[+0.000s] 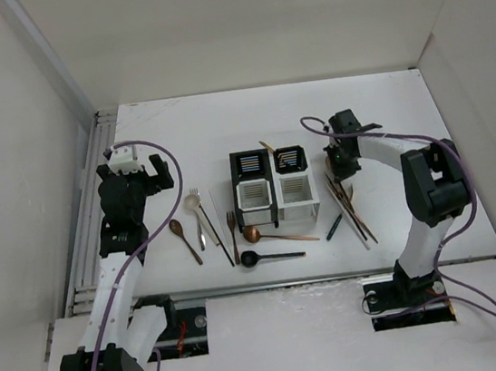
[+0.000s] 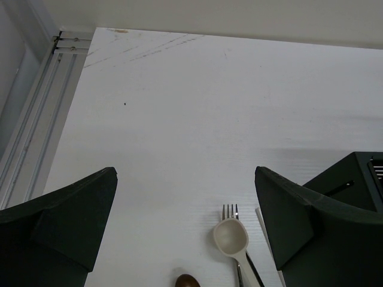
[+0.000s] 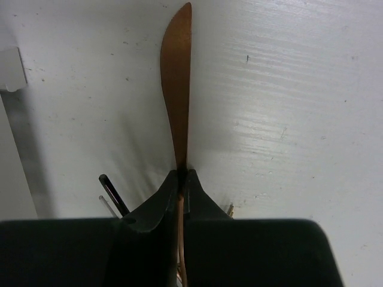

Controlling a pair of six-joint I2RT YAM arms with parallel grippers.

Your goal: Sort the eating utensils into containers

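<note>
Gripping a copper knife (image 3: 176,78) edgewise, the right fingers (image 3: 182,174) were shut tight on it where the blade narrows toward the handle. The blade ran straight out ahead of them, its long axis in line with the wrist and its pointed tip farthest away. The handle passed back between the pads and out of sight. A soft shadow lay beside the blade; I could not tell whether the tip was clear of the table (image 3: 299,119).

From above, the right fingers stood near the rear right corner of the containers (image 1: 258,213), which lay to that arm's left. The right arm was clearly the nearer one. Judged next move: a short carry leftward, then tipping the knife upright over an open top. The pictures did not settle which compartment.

The left fingers (image 2: 185,221) were spread wide and held nothing, hovering over bare table just behind a pale spoon (image 2: 231,238) and a fork (image 2: 230,211).

The knife was smooth, brushed and leaf-shaped. The containers were square with slatted walls, two black behind and two white in front. A loose bundle of slim utensils (image 1: 350,209) lay on the table right of the block.
</note>
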